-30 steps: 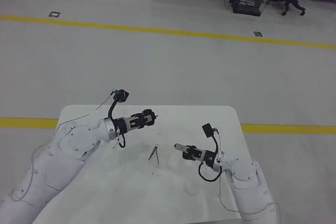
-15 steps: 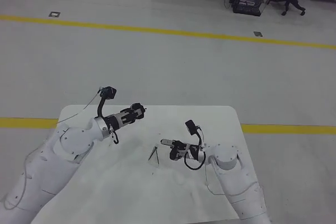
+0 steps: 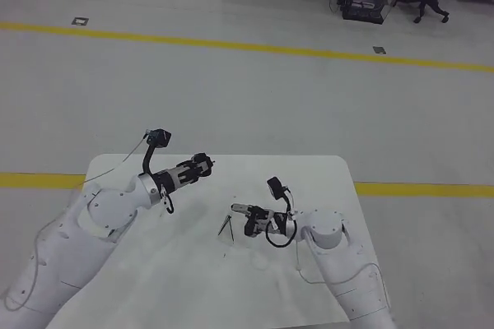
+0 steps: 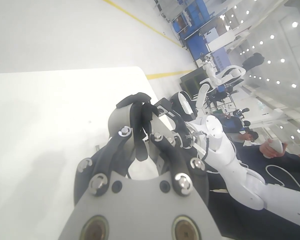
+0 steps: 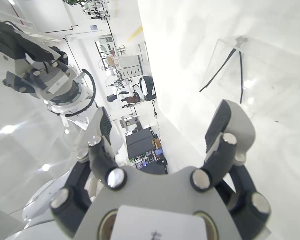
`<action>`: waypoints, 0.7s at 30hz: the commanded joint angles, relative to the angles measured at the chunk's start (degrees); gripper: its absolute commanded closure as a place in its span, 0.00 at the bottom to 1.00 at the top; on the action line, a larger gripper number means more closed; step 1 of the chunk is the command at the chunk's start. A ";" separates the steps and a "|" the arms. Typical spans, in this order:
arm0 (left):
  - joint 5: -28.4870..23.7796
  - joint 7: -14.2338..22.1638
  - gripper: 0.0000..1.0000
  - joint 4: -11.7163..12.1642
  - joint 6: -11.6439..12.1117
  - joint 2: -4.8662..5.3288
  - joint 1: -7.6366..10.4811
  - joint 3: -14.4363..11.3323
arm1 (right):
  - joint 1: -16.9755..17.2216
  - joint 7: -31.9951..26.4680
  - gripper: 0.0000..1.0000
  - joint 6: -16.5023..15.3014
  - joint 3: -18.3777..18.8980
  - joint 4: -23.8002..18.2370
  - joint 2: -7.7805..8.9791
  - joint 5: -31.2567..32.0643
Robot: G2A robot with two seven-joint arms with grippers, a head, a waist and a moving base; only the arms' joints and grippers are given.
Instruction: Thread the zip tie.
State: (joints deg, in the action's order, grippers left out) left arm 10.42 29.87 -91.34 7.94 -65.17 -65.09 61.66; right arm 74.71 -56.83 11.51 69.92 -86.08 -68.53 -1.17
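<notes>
The right gripper [image 5: 162,121] stands wide open with nothing between its fingers [image 5: 221,119]. In the top view the right gripper [image 3: 237,209] is over the middle of the table [image 3: 313,177], pointing toward the robot's left; how high it is above the surface cannot be judged from there. Just ahead of its tips, and apart from them, lies the zip tie [image 5: 240,76], a thin black strip folded into a narrow V with its head at the far end of the fold. From above, the zip tie [image 3: 227,227] is a small dark V just beside that gripper, and its head is a dark spot at the point of the V. Around it the right wrist view shows faint straight edges and glints, as of a clear film [image 5: 225,51]; whether the tie lies on it or inside it I cannot tell

The left gripper [image 4: 142,106] is closed, its dark pads [image 4: 137,126] pressed together, and nothing can be made out in their grip. In the top view the left gripper [image 3: 206,163] is over the far part of the table, well apart from the zip tie
</notes>
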 commanded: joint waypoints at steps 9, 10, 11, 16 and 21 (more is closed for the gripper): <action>0.00 0.00 1.00 0.00 0.00 0.00 0.00 0.00 | -3.83 9.11 0.00 7.62 -8.05 2.15 -1.83 -0.64; 0.00 0.00 1.00 0.00 0.00 0.00 0.00 0.00 | -4.07 10.06 0.00 7.97 -8.58 2.75 -2.01 -0.88; 0.00 0.00 1.00 0.00 0.00 0.00 0.00 0.00 | -4.26 10.54 0.00 7.97 -9.12 3.54 -2.18 -1.39; 0.00 0.00 1.00 0.00 0.00 0.00 0.00 0.00 | -5.22 13.31 0.00 7.97 -11.17 7.64 -2.79 -2.68; 0.00 0.00 1.00 0.00 0.00 0.00 0.00 0.00 | -5.18 14.14 0.00 7.97 -11.28 8.21 -2.92 -4.35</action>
State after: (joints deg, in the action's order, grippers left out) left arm 10.42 29.87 -91.34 7.94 -65.17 -65.09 61.66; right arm 69.53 -42.64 19.48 58.63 -77.84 -71.46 -5.59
